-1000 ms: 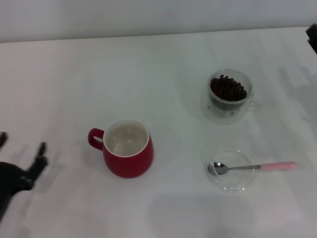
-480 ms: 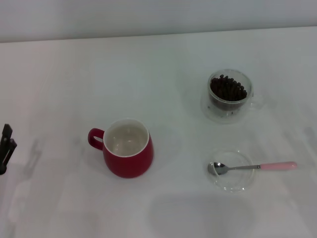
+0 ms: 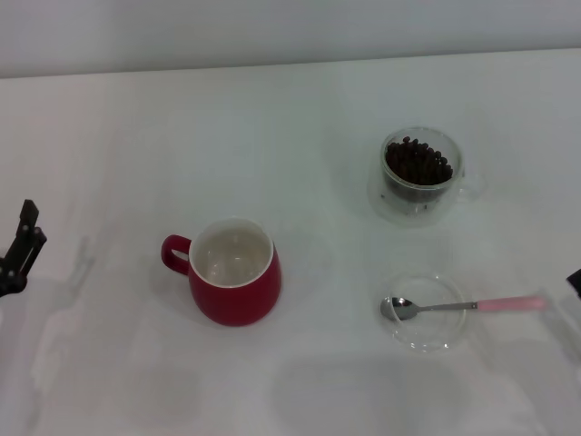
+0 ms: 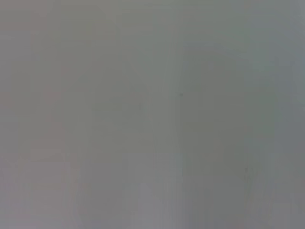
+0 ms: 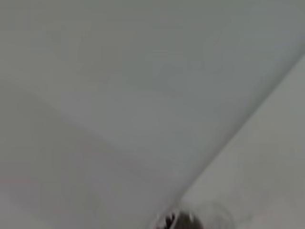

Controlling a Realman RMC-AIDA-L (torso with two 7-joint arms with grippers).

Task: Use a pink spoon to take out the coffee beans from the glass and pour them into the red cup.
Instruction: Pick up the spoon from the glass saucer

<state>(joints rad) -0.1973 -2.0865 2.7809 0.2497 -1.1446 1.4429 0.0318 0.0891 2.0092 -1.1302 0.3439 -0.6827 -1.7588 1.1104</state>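
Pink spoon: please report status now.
Pink spoon untouched, bowl in clear dish. Left gripper far left; right gripper at right edge. Path clear.

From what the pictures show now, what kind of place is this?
Probably a staged tabletop test bench, not a real kitchen: a plain white table, bare but for a red cup, a glass of coffee beans, a clear dish and a pink spoon.

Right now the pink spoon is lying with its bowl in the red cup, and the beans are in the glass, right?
Not quite. The head view shows the pink spoon with its bowl in the shallow clear dish, not the red cup. The coffee beans are indeed in the glass.
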